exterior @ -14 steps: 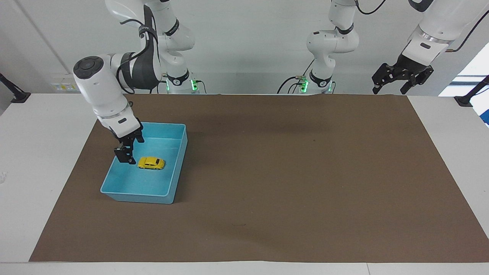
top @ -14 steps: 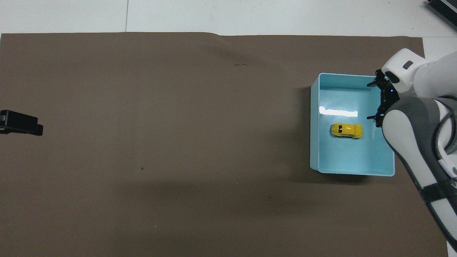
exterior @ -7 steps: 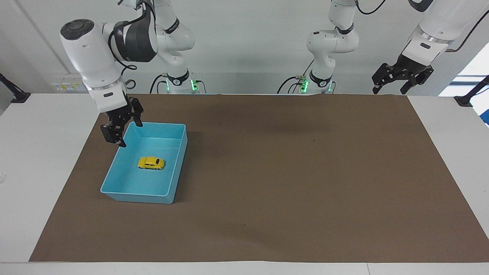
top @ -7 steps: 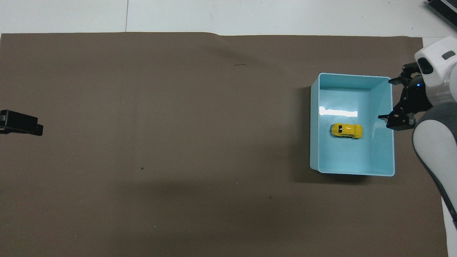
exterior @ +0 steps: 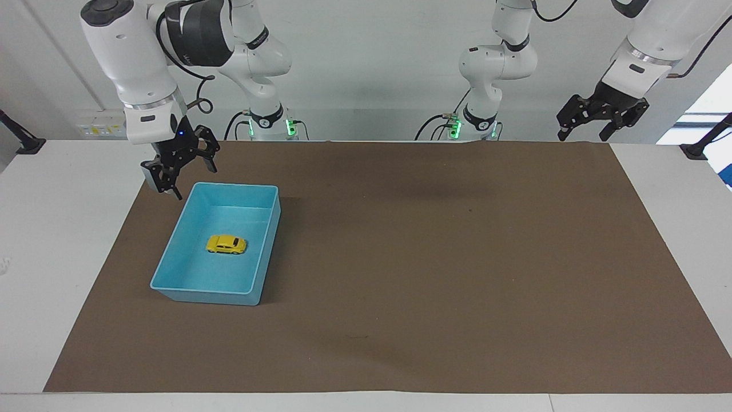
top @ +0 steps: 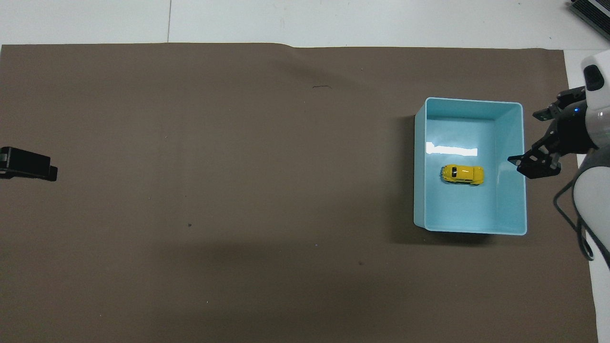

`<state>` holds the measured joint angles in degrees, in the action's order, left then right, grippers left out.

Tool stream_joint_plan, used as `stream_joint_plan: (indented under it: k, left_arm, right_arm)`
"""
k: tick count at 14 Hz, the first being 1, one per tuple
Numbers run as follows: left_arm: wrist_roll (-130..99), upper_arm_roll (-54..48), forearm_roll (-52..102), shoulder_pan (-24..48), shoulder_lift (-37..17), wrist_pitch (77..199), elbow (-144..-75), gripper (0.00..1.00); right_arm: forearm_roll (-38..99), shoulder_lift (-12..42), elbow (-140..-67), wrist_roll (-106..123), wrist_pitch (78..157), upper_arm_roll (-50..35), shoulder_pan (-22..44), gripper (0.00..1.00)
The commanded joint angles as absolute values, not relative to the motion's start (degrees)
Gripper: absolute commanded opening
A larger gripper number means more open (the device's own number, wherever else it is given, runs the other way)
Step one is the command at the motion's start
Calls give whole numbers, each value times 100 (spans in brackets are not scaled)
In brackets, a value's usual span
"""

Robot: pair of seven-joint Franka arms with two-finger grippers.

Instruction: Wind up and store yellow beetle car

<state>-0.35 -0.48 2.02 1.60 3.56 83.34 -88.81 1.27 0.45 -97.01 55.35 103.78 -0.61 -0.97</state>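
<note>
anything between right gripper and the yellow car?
Only the blue bin's side wall. The car sits inside the bin; the open right gripper hangs outside it, over the mat. Both views show this.

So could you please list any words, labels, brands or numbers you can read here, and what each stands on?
None can be read.
Right arm: faint lettering on its dark sleeve, too small to read.
Yellow beetle car, blue bin, brown mat: no text visible.

A tiny bright yellow beetle-shaped toy car [exterior: 226,244] with dark windows, in a plain light-blue plastic bin [exterior: 171,268]; under the bin, a plain brown mat [exterior: 434,257]
</note>
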Motion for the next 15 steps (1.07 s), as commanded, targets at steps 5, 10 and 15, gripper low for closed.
stream_joint_plan:
  k: [5,10,15]
  left_arm:
    - [-9,-97,272,62,378,8314,-8912,100]
    - [-9,-97,272,62,378,8314,-8912,100]
    - [0,-97,272,62,378,8314,-8912,100]
  right_arm:
    - [255,70,-9079,3554,9598,-290,-317,100]
    - [272,62,-8991,2060,9326,-299,-290,100]
    - [281,18,-8798,265,9079,-299,-149,100]
